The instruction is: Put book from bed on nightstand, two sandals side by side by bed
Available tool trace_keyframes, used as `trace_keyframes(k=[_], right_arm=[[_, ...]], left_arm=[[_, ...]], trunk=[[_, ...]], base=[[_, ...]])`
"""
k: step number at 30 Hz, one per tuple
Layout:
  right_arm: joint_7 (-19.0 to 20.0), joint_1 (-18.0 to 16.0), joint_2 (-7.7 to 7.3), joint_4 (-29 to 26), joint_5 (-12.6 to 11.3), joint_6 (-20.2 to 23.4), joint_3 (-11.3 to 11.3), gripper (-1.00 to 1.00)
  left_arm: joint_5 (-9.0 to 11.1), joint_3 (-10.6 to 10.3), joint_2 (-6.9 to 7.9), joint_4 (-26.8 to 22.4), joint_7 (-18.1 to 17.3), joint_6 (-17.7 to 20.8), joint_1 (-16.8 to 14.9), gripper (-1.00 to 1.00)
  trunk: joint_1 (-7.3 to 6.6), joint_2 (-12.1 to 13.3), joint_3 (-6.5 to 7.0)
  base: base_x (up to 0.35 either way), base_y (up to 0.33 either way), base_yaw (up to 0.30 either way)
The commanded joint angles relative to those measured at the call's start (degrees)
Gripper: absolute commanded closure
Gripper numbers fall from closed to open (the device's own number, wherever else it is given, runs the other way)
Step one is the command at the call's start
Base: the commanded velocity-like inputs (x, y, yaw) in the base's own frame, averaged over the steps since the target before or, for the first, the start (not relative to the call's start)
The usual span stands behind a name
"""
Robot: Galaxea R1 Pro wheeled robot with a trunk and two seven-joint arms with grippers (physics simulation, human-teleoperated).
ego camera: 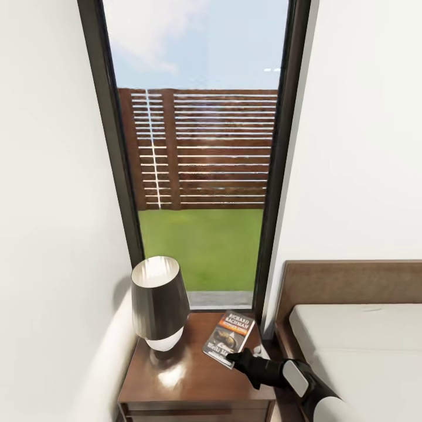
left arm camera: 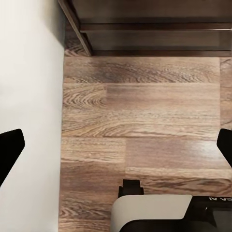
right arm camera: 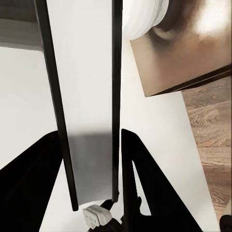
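One thin dark paperback book with an orange band (ego camera: 229, 337) is held above the glossy dark-brown wooden nightstand (ego camera: 193, 381) at lower centre, beside one dark-shaded table lamp (ego camera: 159, 303). The black right gripper (ego camera: 241, 358) grips the book's near edge. One pale-grey bed with brown headboard (ego camera: 351, 328) fills the lower right. The left gripper (left arm camera: 116, 145) hangs wide open, holding nothing, over wood-plank floor (left arm camera: 145, 121)
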Motion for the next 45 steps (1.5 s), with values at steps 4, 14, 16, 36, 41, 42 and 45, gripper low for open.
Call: trace_keyframes(k=[4,14,16,36,41,42,45], right_arm=[[-0.6,-0.1,0.28,-0.1,0.0,0.9,-0.4,1.00],[-1.2,-0.1,0.54,-0.1,0.0,1.6,-0.5,1.00],[-1.2,-0.1,0.54,-0.1,0.0,1.6,-0.5,1.00],[-1.4,-0.9,0.61,0.0,0.0,3.4,-0.5,1.00],[-2.8,-1.0,0.63,0.0,0.0,3.6,-0.5,1.00],[-3.3,-1.0,0.63,0.0,-0.1,3.6,-0.5,1.00],[-4.3,-1.0,0.69,0.0,-0.5,3.6,-0.6,1.00]], left_arm=[[0.4,-0.4,0.02,0.0,0.1,-0.2,0.0,-1.00],[0.4,-0.4,0.02,0.0,0.1,-0.2,0.0,-1.00],[0.4,-0.4,0.02,0.0,0.1,-0.2,0.0,-1.00],[0.4,-0.4,0.02,0.0,0.1,-0.2,0.0,-1.00],[0.4,-0.4,0.02,0.0,0.1,-0.2,0.0,-1.00],[0.4,-0.4,0.02,0.0,0.1,-0.2,0.0,-1.00],[0.4,-0.4,0.02,0.0,0.1,-0.2,0.0,-1.00]], trunk=[[0.89,-1.7,-0.81],[3.09,-5.7,-2.60],[3.53,-6.5,-2.96],[7.92,-14.5,-6.55],[9.02,-16.5,-7.45],[9.24,-16.9,-7.63],[9.90,-18.1,-8.17]], base=[[0.000,0.000,0.000],[0.000,0.000,0.000],[0.000,0.000,0.000],[0.000,0.000,0.000],[0.000,0.000,0.000],[0.000,0.000,0.000],[0.000,0.000,0.000]])
